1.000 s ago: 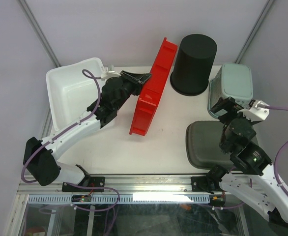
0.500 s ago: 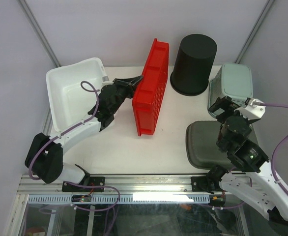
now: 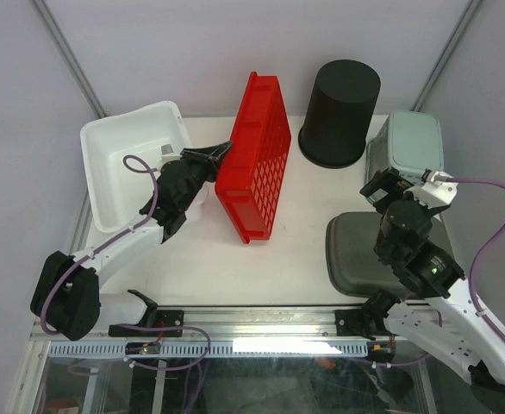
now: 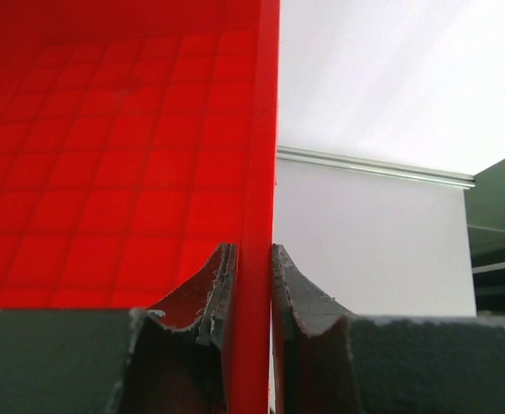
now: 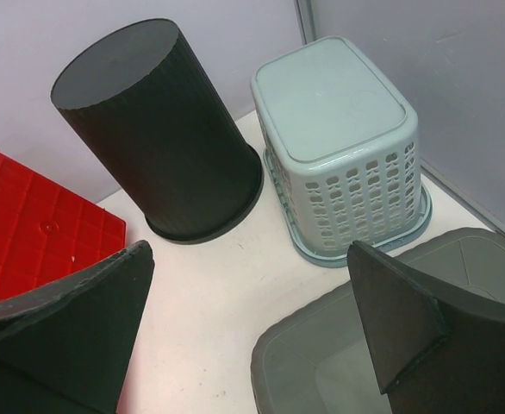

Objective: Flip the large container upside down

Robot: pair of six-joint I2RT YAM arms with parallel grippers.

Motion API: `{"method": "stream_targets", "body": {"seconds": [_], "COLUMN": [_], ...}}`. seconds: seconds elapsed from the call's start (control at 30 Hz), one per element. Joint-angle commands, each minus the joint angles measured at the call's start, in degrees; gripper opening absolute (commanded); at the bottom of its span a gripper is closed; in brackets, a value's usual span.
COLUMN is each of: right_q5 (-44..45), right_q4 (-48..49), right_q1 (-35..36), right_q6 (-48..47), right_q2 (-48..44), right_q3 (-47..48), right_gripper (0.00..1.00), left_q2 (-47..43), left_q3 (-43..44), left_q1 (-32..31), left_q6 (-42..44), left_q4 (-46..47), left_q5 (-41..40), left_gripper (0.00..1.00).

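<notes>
The large red container stands tilted on one long side in the middle of the table, its gridded bottom facing up and right. My left gripper is shut on its upper left wall. In the left wrist view the red wall runs between the two fingers, and my left gripper is clamped on it. My right gripper is open and empty, hovering at the right above the grey container. In the right wrist view it holds nothing, and a corner of the red container shows at the left.
A white tub sits upright at the far left, close behind my left arm. An upturned black bucket, an upturned pale green basket and an upturned grey container stand on the right side.
The red container has tipped over to the left, from standing on its edge to leaning with its bottom facing up. My left gripper moved left and nearer with it. The right arm shifted slightly.
</notes>
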Motion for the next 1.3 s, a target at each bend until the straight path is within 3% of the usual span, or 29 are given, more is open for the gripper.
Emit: {"method": "stream_targets", "body": {"seconds": [0.0,0.17,0.3,0.47,0.7,1.2,1.27], "right_q5": [-0.13,0.06,-0.82,-1.75,-2.63,-1.93,-1.98], "right_q4": [3.5,2.85,4.4,3.63,3.47,3.53,3.69], "right_q1": [0.13,0.12,0.12,0.12,0.13,0.12,0.14], "right_q6": [0.68,1.07,-0.19,-0.63,0.08,1.55,1.57], "right_q2": [0.62,0.93,1.1,3.55,5.23,5.73,5.83], "right_q3": [-0.8,-0.78,-1.48,-0.49,-0.02,-0.73,-0.69], "right_gripper": [0.99,0.99,0.99,0.99,0.99,0.99,0.99], "left_q2": [0.4,0.86,3.5,5.04,6.6,6.55,6.16], "left_q3": [-2.76,-5.62,-5.18,-8.67,-5.87,-2.65,-1.19], "left_q1": [0.0,0.25,0.18,0.44,0.46,0.09,-0.14], "left_q6": [8.19,8.38,19.11,18.77,23.25,39.64,42.35], "left_q4": [-11.77,-14.29,-14.29,-11.7,-20.59,-24.46,-27.14], "left_q5": [-1.19,-2.39,-3.92,-2.76,-6.71,-5.44,-6.34], "left_gripper": [0.0,0.0,0.0,0.0,0.0,0.0,0.12]}}
